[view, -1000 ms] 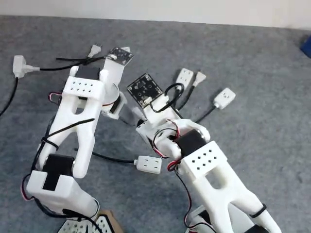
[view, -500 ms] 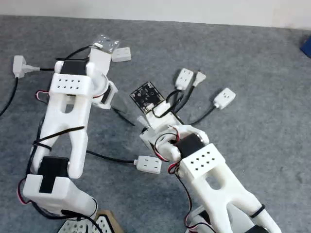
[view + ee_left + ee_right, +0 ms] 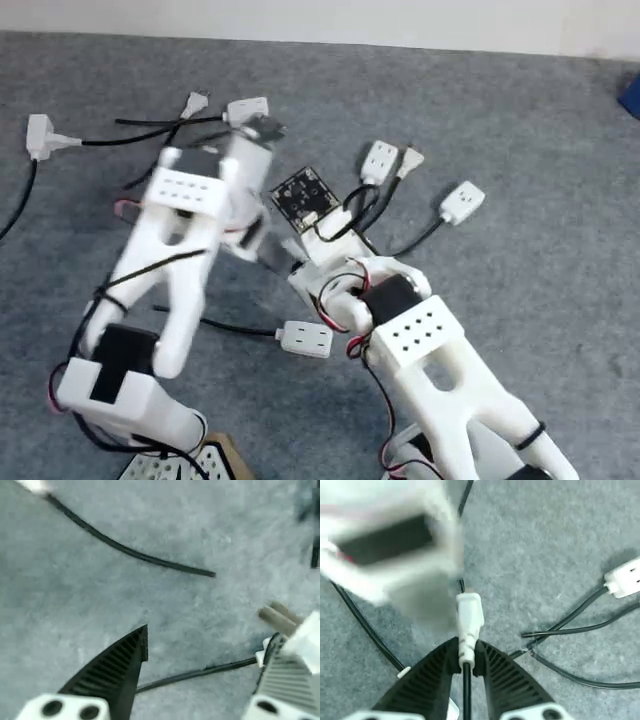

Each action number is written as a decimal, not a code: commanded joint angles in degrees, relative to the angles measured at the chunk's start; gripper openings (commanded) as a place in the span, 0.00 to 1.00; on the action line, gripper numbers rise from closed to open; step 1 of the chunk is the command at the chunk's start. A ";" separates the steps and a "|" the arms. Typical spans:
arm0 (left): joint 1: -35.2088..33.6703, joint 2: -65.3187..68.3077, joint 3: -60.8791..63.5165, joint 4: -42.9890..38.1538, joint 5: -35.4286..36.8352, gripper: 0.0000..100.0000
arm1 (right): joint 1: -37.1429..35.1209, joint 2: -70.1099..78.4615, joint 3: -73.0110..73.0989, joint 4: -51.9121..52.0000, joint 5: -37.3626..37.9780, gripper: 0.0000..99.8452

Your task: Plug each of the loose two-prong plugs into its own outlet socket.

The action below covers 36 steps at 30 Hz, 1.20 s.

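My right gripper is shut on a white two-prong plug, whose black cord runs back between the fingers. In the high view this gripper sits at mid table. My left gripper is open with nothing between its fingers, and it hangs just above the carpet close to the right one. A plug's two brass prongs show beside its light finger. The left arm is a blurred white mass right in front of the held plug. A white socket lies near the right arm.
More white sockets lie at the back, back centre, right and far left. Loose plugs lie beside them. Black cords cross the grey carpet. A socket lies off to one side.
The left arm swung a little to the left half a second ago and has now swung back right, close to the right gripper. The right arm has barely moved.
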 commanded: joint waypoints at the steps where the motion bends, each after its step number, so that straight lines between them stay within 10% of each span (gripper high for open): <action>1: 0.22 -2.33 0.75 -3.25 -0.18 0.37 | 0.84 -1.98 -0.84 -1.19 -0.35 0.01; 15: -10.33 -2.33 -7.87 -5.71 -0.18 0.37 | 0.57 -1.98 -0.40 -1.10 0.00 0.01; 36: -0.31 -1.80 0.48 -6.24 1.93 0.37 | -1.36 -1.98 -0.84 -1.19 -0.35 0.01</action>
